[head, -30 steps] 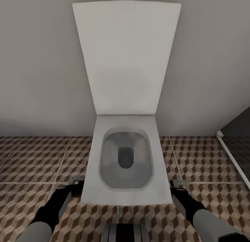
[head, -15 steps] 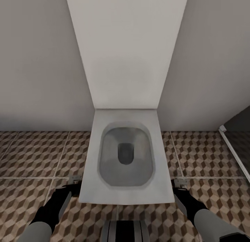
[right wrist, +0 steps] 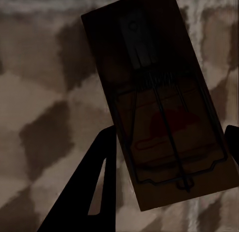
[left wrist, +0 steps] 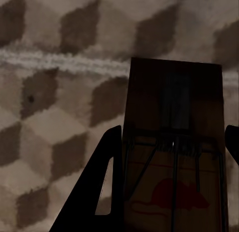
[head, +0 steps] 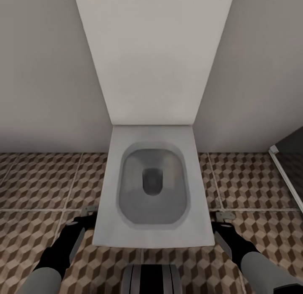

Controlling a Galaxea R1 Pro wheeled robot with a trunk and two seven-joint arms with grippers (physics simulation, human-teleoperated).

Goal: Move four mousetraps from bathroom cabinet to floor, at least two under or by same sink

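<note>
- Dark-brown mousetraps are sitting in both grippers: the left gripper (left wrist: 169,192) is grasping one mousetrap (left wrist: 174,142) between its jaws, and the right gripper (right wrist: 169,182) is grasping a second mousetrap (right wrist: 159,102).
- Both traps are hanging above the cube-patterned bathroom floor (head: 38,184), not resting on it.
- Both arms are flanking a white toilet (head: 152,188), and the sink is not in sight.
- Risk: releasing here is likely leaving the traps away from the sink, failing the placement condition.
- Risk: the second mousetrap is sitting skewed in the jaws and may be slipping.
</note>
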